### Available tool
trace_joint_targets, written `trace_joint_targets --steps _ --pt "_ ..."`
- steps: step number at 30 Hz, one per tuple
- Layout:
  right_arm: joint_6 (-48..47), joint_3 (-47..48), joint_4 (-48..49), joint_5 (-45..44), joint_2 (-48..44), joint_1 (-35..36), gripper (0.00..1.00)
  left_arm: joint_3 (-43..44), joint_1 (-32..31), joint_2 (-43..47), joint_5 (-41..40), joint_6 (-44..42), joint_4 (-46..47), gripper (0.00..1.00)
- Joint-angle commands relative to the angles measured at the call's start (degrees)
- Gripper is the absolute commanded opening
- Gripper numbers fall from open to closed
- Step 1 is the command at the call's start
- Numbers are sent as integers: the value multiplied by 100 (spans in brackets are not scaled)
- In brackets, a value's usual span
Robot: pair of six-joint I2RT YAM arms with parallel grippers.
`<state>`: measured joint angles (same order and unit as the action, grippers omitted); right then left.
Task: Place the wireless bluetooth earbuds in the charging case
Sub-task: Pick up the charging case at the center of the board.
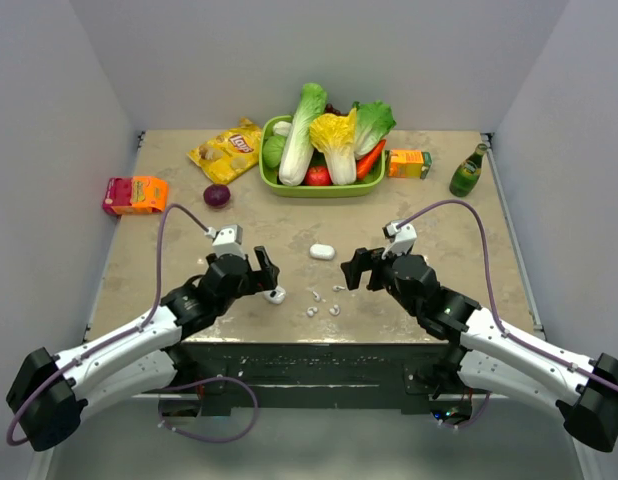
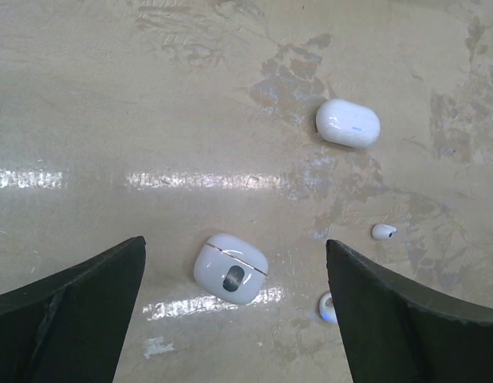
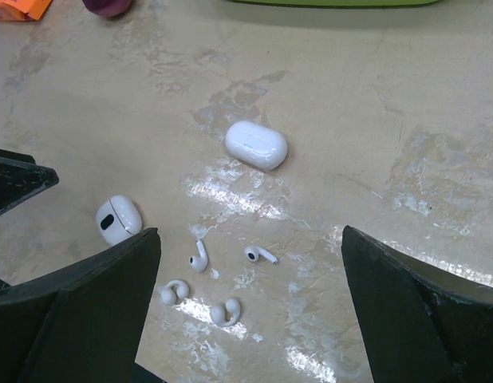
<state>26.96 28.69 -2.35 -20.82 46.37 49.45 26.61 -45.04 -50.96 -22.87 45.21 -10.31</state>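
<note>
Ok, both grippers are spread wide and holding nothing. The left gripper (image 1: 268,272) hangs over a second white case (image 2: 230,268) with a dark oval on it. In my left wrist view that case lies between the fingers, clear of both. The right gripper (image 1: 351,272) sits just right of the wireless bluetooth earbuds (image 3: 199,257). All four lie loose on the table (image 1: 169,260) in a cluster between the two grippers. The closed charging case (image 1: 322,252) lies just beyond the cluster, not touching any bud. A green vegetable basket (image 1: 272,183) is well back at the far edge.
</note>
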Motion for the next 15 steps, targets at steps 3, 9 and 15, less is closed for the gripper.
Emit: trace_joint_targets --steps 3,9,15 --pt "-208 225 68 157 -14 3 98 -25 -23 446 -103 -328 2 99" --pt "-270 251 112 262 12 3 97 168 -23 158 -585 -14 -698 96" --pt "-244 199 112 324 -110 3 96 266 -14 77 -824 330 -1281 76"
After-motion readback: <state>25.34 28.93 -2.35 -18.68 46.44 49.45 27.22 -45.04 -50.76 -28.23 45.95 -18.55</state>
